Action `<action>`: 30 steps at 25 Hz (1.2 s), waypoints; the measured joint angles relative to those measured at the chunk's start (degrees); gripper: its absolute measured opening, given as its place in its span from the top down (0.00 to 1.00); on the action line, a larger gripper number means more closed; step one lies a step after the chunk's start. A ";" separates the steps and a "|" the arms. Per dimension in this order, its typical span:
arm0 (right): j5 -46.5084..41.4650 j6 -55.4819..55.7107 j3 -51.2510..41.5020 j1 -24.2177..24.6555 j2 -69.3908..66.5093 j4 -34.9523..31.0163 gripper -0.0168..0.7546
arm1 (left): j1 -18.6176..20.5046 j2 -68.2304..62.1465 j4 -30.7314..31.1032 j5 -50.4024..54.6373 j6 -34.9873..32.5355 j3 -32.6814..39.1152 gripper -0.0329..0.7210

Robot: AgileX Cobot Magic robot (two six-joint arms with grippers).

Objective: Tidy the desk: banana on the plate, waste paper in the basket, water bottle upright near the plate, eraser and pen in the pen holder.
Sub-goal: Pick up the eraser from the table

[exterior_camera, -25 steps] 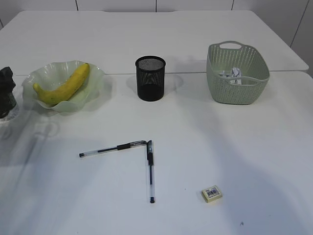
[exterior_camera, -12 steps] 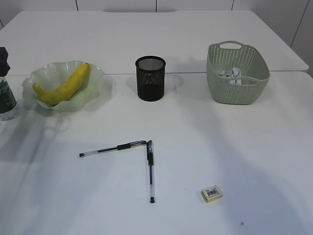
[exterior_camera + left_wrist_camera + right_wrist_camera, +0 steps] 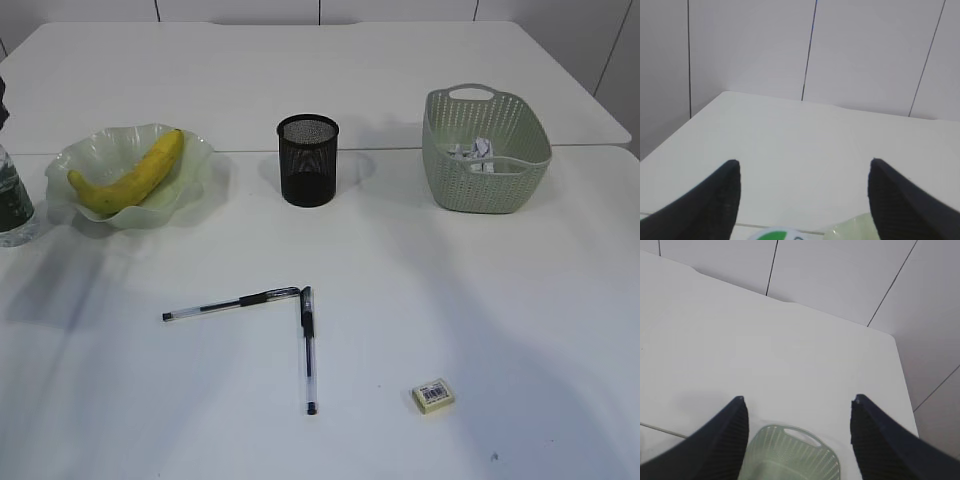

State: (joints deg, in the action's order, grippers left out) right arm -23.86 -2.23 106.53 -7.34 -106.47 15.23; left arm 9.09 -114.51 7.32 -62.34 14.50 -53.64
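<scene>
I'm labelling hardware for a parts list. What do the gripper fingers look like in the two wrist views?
Both pairs look alike. The left gripper has two black, tapering, wedge-shaped fingers with a finely textured surface. The right gripper has fingers of the same dark, pointed shape. No cables or markings show.

Left pincer (image 3: 802, 200) spread wide over white counter (image 3: 805, 150); bottle cap (image 3: 772, 235) and plate (image 3: 855, 227) rim below.

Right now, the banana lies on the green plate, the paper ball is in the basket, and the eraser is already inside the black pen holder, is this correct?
Not quite. The eraser is not in the pen holder; it lies on the desk in front, right of the two pens, as the exterior view shows. The banana does lie on the plate, and the paper ball is in the basket.
</scene>
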 joint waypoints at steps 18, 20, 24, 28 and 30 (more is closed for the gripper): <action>0.10 0.00 0.00 0.00 0.00 0.00 0.36 | 0.13 12.10 4.31 9.72 0.08 0.21 0.22; 0.10 0.00 0.00 0.00 0.00 0.00 0.36 | 0.13 14.81 5.88 12.44 0.08 0.21 0.22; 0.10 0.00 0.00 0.00 0.00 -0.86 0.36 | 0.13 21.28 7.30 17.79 0.08 0.21 0.22; -1.95 0.00 0.00 0.00 0.00 -2.44 0.36 | 0.13 28.00 7.64 22.81 0.08 0.21 0.22; -4.67 0.00 0.00 0.00 0.00 -3.80 0.36 | 0.13 31.34 7.63 26.39 0.08 0.21 0.22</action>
State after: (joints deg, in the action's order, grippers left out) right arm -28.53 -2.23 106.53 -7.34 -106.47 11.44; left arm 9.22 -83.17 14.95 -35.94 14.58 -53.43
